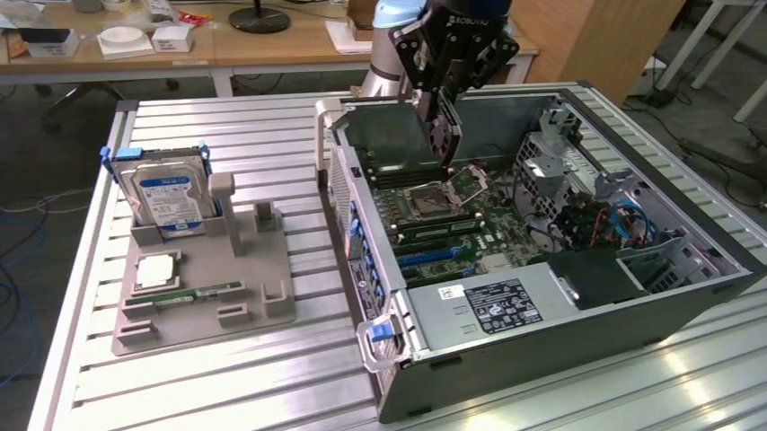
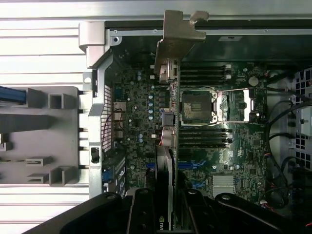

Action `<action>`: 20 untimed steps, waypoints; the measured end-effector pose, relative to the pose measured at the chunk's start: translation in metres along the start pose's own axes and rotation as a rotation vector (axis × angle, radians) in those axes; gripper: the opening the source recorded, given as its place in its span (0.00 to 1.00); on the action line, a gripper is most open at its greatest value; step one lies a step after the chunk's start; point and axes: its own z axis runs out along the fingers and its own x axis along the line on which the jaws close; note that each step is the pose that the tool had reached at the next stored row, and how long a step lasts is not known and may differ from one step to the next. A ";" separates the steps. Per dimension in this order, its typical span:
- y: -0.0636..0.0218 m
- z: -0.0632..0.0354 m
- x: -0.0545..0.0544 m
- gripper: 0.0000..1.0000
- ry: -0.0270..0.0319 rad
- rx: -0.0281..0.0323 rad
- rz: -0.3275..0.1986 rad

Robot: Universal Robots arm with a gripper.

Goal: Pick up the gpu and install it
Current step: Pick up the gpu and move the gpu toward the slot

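My gripper (image 1: 441,88) hangs over the far end of the open computer case (image 1: 515,359) and is shut on the gpu (image 1: 445,130). The gpu is a thin dark card held on edge, pointing down toward the motherboard (image 1: 480,220) and still above it. In the wrist view the gpu (image 2: 165,131) runs edge-on between my black fingers (image 2: 144,214). Its silvery end bracket (image 2: 176,36) sits near the case's rear wall. The card lies over the board beside the processor socket (image 2: 197,105).
A grey holder tray (image 1: 258,301) on the slatted table (image 1: 215,135) at the exterior view's left carries a silver hard drive (image 1: 171,199), a green memory stick (image 1: 201,293) and a square chip (image 1: 156,269). Blue slots (image 1: 426,259), cables (image 1: 599,224) and a grey power supply (image 1: 509,305) sit inside the case.
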 end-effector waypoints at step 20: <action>0.0004 -0.0003 -0.012 0.26 0.0000 0.0000 0.000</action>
